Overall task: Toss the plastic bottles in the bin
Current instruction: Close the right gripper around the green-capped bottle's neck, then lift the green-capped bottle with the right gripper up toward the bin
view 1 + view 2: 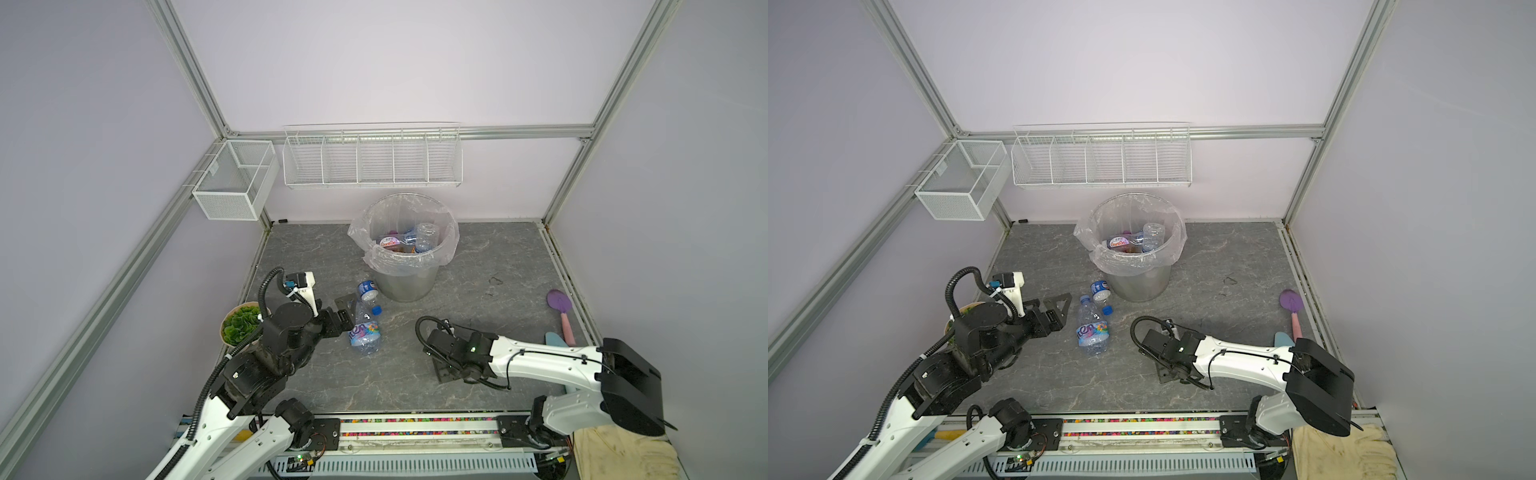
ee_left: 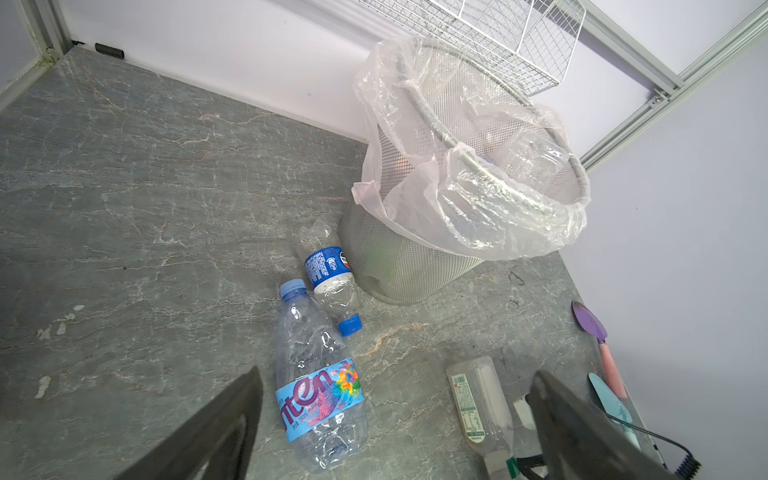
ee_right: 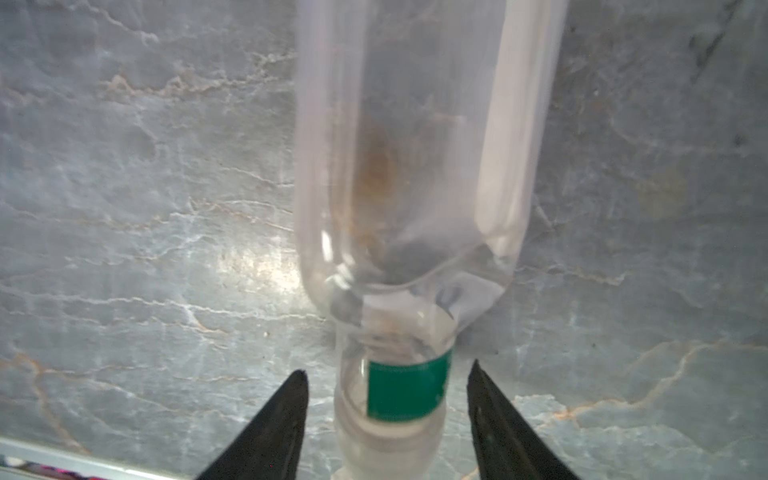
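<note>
Wrist view, right side: right pincer (image 3: 388, 370) apart, one finger either side of the neck of a flattened bottle (image 3: 415, 166), a gap showing on both sides, nothing clamped. It lies flat on the grey surface (image 3: 124, 208); long axis runs straight away from the pincer, green-banded neck nearest, base farthest. We judge the step a pick at the neck: close squarely on the stiff banded ring, not the crushed shoulder, which would likely slip.

Wrist view, left side: left pincer (image 2: 397, 372) wide apart, holding nothing. The flattened bottle's base is its end nearer the bin (image 2: 407, 270). A large bottle (image 2: 320, 390) lies roughly parallel, cap toward the bin; a blue-label bottle (image 2: 330, 270) points its cap the opposite way, base almost at the bin's foot.

Both top views: bin stands near the back wall (image 1: 498, 199), discarded bottles (image 1: 426, 235) inside; we cannot make out the flattened bottle beneath the right arm (image 1: 540, 361). We would lift well clear before crossing the bagged rim.
</note>
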Robot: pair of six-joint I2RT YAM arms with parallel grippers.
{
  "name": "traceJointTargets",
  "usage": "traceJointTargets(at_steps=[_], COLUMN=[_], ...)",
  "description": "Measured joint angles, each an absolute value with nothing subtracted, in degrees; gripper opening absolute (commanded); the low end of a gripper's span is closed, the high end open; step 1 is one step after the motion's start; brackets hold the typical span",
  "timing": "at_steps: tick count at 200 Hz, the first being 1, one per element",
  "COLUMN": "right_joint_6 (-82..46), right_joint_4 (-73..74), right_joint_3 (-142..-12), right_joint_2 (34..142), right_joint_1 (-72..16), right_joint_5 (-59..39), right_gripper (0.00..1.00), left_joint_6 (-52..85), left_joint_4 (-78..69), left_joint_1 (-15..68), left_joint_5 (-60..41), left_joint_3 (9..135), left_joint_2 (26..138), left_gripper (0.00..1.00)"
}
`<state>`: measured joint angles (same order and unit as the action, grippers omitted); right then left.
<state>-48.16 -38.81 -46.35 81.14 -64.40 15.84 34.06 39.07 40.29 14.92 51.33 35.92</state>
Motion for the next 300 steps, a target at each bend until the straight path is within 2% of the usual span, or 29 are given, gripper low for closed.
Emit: traceJointTargets(at_steps=[42,66,112,181,202,223,244,272,300], right_joint_6=[-47.48,-46.48,-41.78,-35.51,-34.85,-34.37,-34.24,-34.28,-34.46], right_joint_4=[-41.39,-43.75,-44.51,-42.57,-41.01,-39.44,-37.78,-36.1,-35.33], right_joint_3=[-47.68,-50.5,-55.75,-58.22,-58.3,-58.3,-58.26,-58.02,-57.74], right_joint_2=[81.12,81.12,81.12,84.97,87.48,90.35,92.38,93.73,93.8], right_joint_1=[-64.4,-64.23,-60.58,-53.84,-53.39,-52.99,-52.51,-51.99,-51.83], right_joint_5=[17.47,19.35,20.45,15.92,13.82,12.19,10.9,9.98,9.98], right_gripper=[0.93,1.0,0.98,1.0,0.98,0.92,0.83,0.67,0.65], left_joint_6=[34.04,34.04,34.04,34.04,34.04,34.04,34.04,34.06,34.04], left_joint_4=[39.07,39.07,39.07,39.07,39.07,39.07,39.07,39.11,39.18], left_joint_1=[40.29,40.29,40.29,40.29,40.29,40.29,40.29,40.29,40.29], left_joint_5=[14.96,14.94,14.96,14.96,14.94,14.94,14.96,14.96,14.98], left_joint_3=[51.24,51.24,51.24,51.24,51.22,51.2,51.18,50.43,50.24], left_joint_2=[35.88,35.9,35.92,36.12,36.23,36.27,36.25,35.88,35.57], left_gripper=[0.99,0.99,0.99,0.99,0.99,0.99,0.99,0.99,0.99])
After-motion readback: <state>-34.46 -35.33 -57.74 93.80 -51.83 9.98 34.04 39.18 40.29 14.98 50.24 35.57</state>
